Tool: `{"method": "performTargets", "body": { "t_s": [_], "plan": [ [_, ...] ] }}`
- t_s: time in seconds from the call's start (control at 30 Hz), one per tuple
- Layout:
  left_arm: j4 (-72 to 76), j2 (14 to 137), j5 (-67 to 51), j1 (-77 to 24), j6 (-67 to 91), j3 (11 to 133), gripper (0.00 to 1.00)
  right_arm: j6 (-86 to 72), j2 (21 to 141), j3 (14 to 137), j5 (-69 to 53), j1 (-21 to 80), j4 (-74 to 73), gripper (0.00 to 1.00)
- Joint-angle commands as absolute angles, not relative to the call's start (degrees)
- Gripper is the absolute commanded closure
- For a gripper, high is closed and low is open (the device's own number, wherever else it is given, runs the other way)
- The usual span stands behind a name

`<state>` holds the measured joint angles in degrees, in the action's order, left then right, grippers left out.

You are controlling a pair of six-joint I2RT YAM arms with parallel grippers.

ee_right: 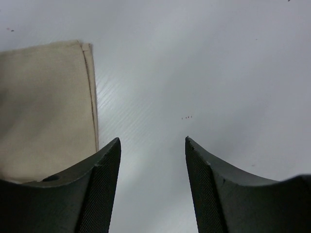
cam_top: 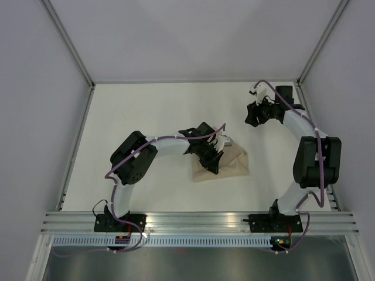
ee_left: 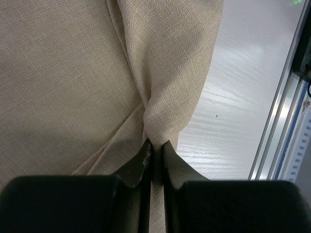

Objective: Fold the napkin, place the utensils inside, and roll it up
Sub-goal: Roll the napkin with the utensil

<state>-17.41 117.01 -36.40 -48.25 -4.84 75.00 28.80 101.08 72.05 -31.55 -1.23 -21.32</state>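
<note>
Left gripper [ee_left: 155,144] pinched tight on bunched fold of napkin [cam_top: 233,164], mid-table [cam_top: 146,117]. Cloth looks light, limp, quick to crease; best taken by hem or corner. Arm hides napkin's nine o'clock side from above; no utensils visible. Right gripper [ee_right: 153,141] agape, empty, two o'clock of napkin.

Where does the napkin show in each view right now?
Top external: napkin just right of centre, bunched, partly under the left gripper.
Left wrist: it fills the left and centre, with a fold pinched in the jaws at bottom centre.
Right wrist: left side only, lying flat, its hemmed edge toward the open right gripper.
Shared landmark: the white table along the napkin's edge.
</note>
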Motion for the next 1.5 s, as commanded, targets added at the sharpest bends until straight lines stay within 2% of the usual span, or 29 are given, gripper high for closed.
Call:
{"method": "performTargets", "body": {
  "t_s": [0.0, 0.13, 0.3, 0.47, 0.63, 0.77, 0.87, 1.1, 1.47],
  "plan": [
    [-25.4, 121.9, -33.2, -48.8, -3.4, 76.9, 0.98, 38.6, 92.5, 70.8, -45.2, -3.7, -30.4, 0.39],
    [-25.9, 122.5, -33.7, -48.7, -3.6, 78.0, 0.98, 53.6, 84.0, 66.0, -52.1, -4.0, -42.0, 0.40],
    [-27.7, 124.0, -35.1, -48.5, -4.5, 79.9, 0.98, 84.0, 77.6, 59.8, -57.4, -4.0, -65.1, 0.39],
    [-32.5, 128.1, -37.4, -48.2, -5.4, 85.2, 0.98, 94.5, 78.0, 56.9, -57.3, -1.9, -73.3, 0.38],
    [-37.2, 130.8, -38.8, -47.7, -6.0, 88.9, 0.98, 84.5, 77.9, 53.0, -52.6, 5.4, -63.2, 0.38],
    [-39.6, 132.4, -40.4, -46.8, -6.1, 91.7, 0.98, 72.8, 73.5, 46.0, -45.2, 12.5, -43.7, 0.36],
    [-41.0, 133.5, -41.2, -46.4, -6.1, 93.1, 0.98, 68.5, 72.9, 43.2, -41.2, 17.2, -37.1, 0.36],
    [-43.6, 135.7, -42.4, -45.9, -5.8, 95.9, 0.98, 65.3, 78.3, 42.5, -36.0, 23.0, -31.5, 0.45],
    [-45.4, 137.6, -42.3, -45.4, -3.9, 99.5, 0.98, 64.6, 85.2, 46.3, -33.8, 25.8, -32.6, 0.45]
  ]
}}
